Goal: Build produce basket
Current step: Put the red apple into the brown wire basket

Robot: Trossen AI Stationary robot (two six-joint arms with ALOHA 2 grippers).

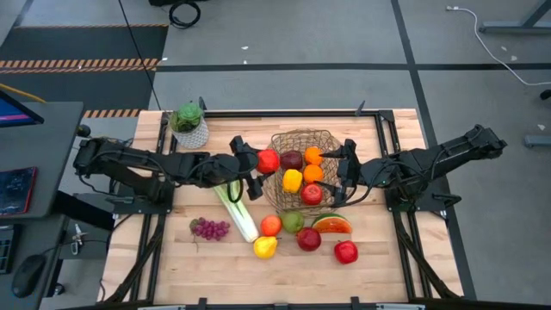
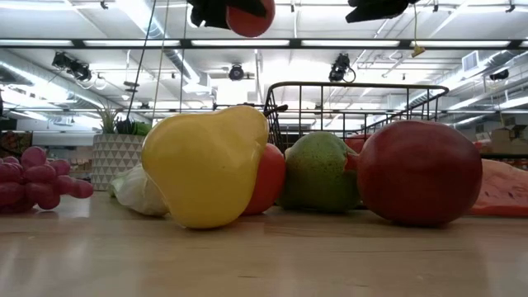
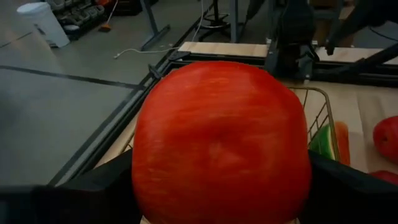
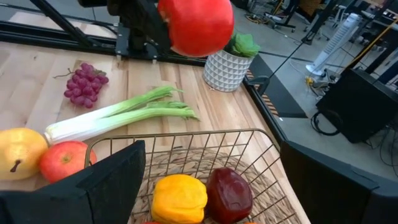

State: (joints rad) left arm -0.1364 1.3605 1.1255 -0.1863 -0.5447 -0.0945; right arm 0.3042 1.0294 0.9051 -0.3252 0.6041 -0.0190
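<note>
While the left gripper (image 1: pixel 261 161) pinches a red apple (image 1: pixel 269 160) at the basket's (image 1: pixel 284 141) nine o'clock rim, it should move inward before releasing; the right gripper (image 1: pixel 342 172) waits spread at three o'clock.

a: you get even, bright light from the ceiling strip lights (image 2: pixel 206 43), seen in the low view, so your table (image 1: pixel 387 258) shows only soft, short shadows under the fruit.

b: any glare?

a: you'll see a faint sheen on the red apple (image 3: pixel 221 140) clamped in the left gripper (image 1: pixel 247 169), and it is slightly soft, filling the lens. beyond that pincer the floor looks dim.

b: focus low down?

a: your yellow pear (image 2: pixel 202 165) is a little blurred, and the near boards blur too.
</note>
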